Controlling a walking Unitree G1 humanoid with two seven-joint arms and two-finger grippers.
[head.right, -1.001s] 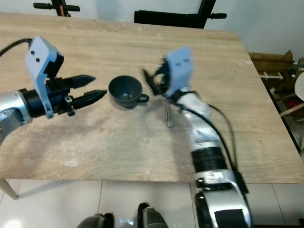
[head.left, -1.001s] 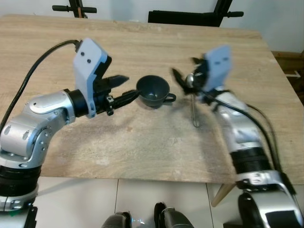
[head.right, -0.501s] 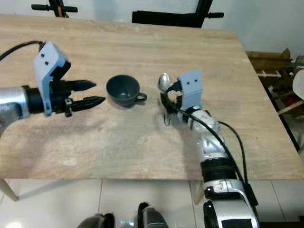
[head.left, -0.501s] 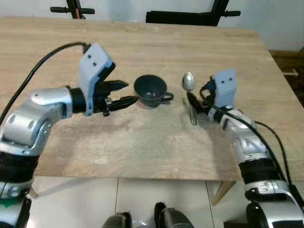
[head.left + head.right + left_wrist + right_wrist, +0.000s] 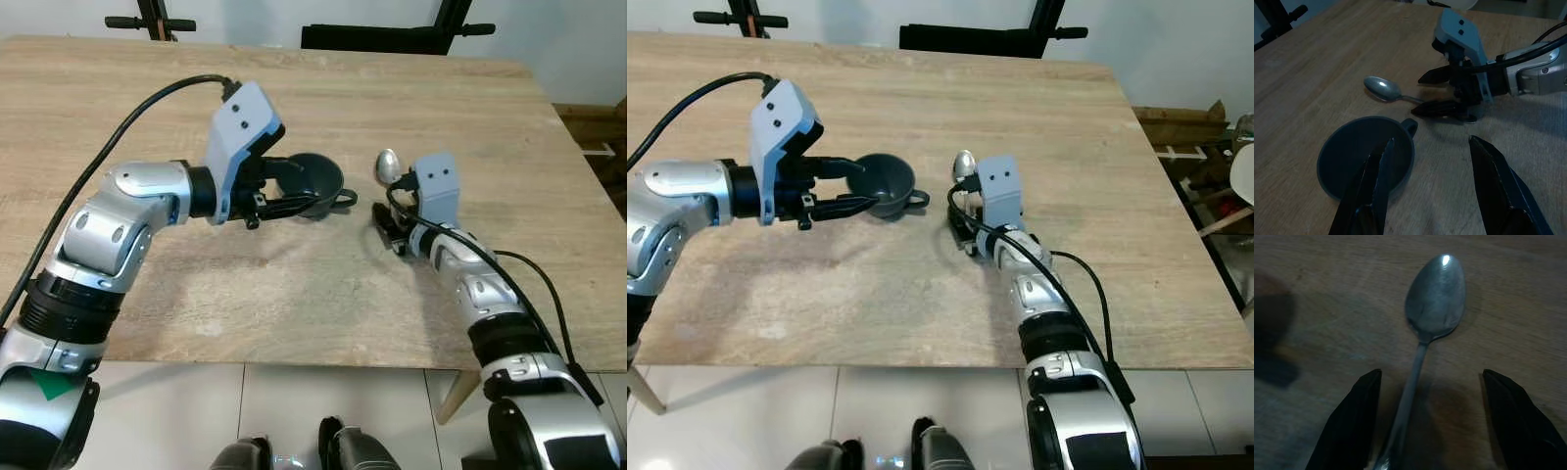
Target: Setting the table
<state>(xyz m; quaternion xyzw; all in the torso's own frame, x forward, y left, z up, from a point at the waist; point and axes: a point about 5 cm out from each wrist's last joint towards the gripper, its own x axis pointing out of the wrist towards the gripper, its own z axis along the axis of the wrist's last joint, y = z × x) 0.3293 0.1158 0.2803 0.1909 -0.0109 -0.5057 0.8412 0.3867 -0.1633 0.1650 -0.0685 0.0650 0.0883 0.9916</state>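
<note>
Black chair back (image 5: 377, 37) beyond table; white tile floor (image 5: 294, 411) below.

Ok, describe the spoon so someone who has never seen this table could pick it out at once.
On the light wooden table, look just beside the handle of the dark grey cup, toward the robot's right. The spoon lies flat there, its handle running between the open fingers of the right gripper. It is the only shiny metal thing there.

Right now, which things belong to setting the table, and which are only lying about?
For the job:
dark cup, left gripper at it
spoon, right gripper open over its handle

Lying about:
black chair behind the wooden table
</note>
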